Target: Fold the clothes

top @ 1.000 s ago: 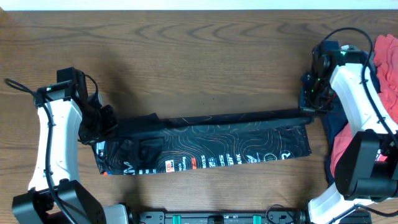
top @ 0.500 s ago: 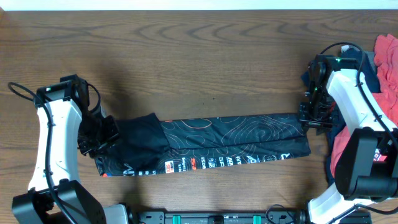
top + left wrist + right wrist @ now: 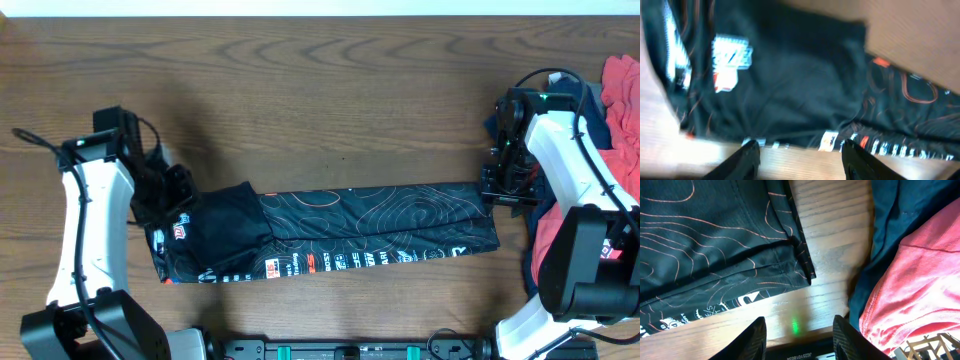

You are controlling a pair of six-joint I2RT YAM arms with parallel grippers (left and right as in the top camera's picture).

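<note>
The black jersey (image 3: 370, 225) lies on the table as a long folded strip with white lettering along its near edge. My left gripper (image 3: 168, 192) hovers at its left end. In the left wrist view the jersey (image 3: 790, 75) fills the frame, and the left gripper (image 3: 800, 152) stands open over bare wood. My right gripper (image 3: 497, 190) sits at the strip's right end. The right wrist view shows the jersey's corner (image 3: 715, 240) lying free, and the right gripper (image 3: 800, 332) is open with only wood between its fingers.
A red tee (image 3: 622, 90) and a navy tee (image 3: 535, 205) are heaped at the right edge beside the right arm, seen close as red tee (image 3: 920, 280) and navy tee (image 3: 895, 215). Bare wooden table (image 3: 320, 90) stretches behind the jersey.
Both grippers brought the jersey's held edge down, opened and let go. The fold now lies flat. The left gripper has drawn back slightly from the cloth.
</note>
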